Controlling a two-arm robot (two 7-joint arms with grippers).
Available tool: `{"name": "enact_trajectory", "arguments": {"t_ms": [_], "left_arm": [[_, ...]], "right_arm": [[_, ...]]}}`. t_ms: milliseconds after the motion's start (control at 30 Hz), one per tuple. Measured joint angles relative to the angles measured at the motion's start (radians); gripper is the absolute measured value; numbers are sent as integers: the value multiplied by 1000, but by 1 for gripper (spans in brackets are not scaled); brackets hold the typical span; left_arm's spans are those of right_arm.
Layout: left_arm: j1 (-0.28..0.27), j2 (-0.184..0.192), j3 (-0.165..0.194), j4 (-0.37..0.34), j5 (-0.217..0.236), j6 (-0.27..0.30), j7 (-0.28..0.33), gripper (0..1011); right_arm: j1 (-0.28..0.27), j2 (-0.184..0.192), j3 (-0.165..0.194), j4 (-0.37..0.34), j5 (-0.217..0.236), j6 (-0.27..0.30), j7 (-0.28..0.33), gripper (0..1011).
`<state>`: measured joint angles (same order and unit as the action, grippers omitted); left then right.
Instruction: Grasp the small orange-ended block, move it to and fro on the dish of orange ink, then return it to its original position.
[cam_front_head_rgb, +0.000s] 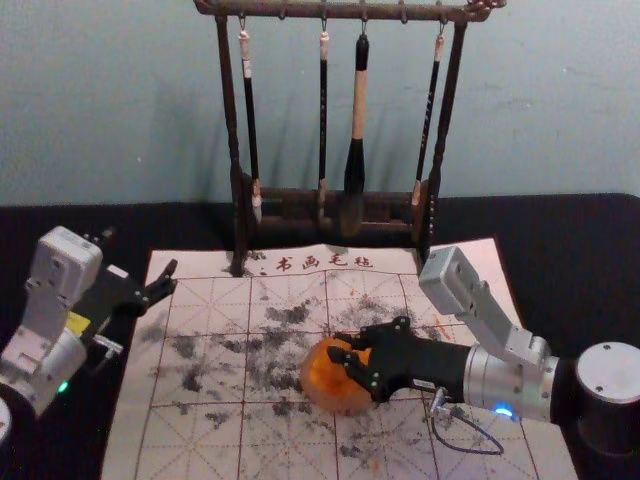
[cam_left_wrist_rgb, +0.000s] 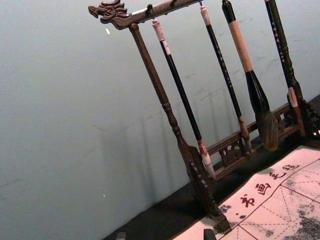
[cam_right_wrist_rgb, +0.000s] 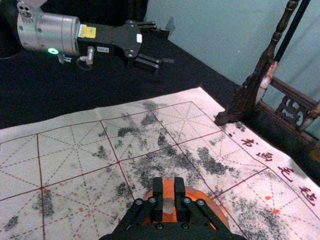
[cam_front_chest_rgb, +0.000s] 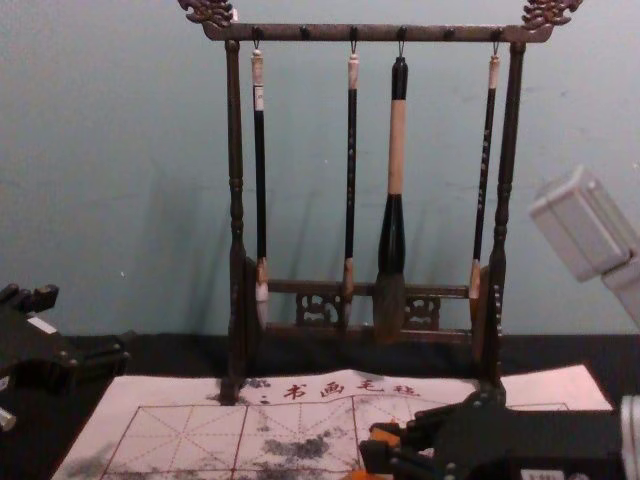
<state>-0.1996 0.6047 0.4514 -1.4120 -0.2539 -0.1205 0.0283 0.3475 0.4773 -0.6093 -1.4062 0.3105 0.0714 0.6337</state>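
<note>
You have the right gripper (cam_right_wrist_rgb: 168, 184) with fingers (cam_right_wrist_rgb: 158, 192) closed on the orange-ended block (cam_right_wrist_rgb: 169, 205) over the ink dish (cam_front_head_rgb: 322, 385), likely for inking, while the spread-fingered left gripper (cam_right_wrist_rgb: 166, 47) hangs aside, leaving room.

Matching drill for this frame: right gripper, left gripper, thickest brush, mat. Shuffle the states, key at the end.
1. right gripper
2. left gripper
3. thickest brush
4. mat

A. hangs from the rack
B. open, off to the robot's left
C. red grid lines, black smudges
D. closed on the block at the orange dish

Pairs: 1-D, 2-B, 3-A, 4-C
</note>
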Motion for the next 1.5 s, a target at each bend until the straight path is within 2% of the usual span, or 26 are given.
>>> {"name": "enact_trajectory", "arguments": {"t_ms": [333,600,933,1133,1500], "left_arm": [[0,0,0,0,0,0,0,1001],[0,0,0,0,0,0,0,1001],[0,0,0,0,0,0,0,1001],[0,0,0,0,0,0,0,1001],[0,0,0,0,0,0,0,1001]], "right_arm": [[26,-22,-6,31,-20,7,-16,81],[35,-24,2,43,-28,15,-26,81],[7,11,25,1,-19,28,-26,81],[-29,37,37,-46,4,34,-21,80],[-35,35,33,-57,16,35,-17,81]]}}
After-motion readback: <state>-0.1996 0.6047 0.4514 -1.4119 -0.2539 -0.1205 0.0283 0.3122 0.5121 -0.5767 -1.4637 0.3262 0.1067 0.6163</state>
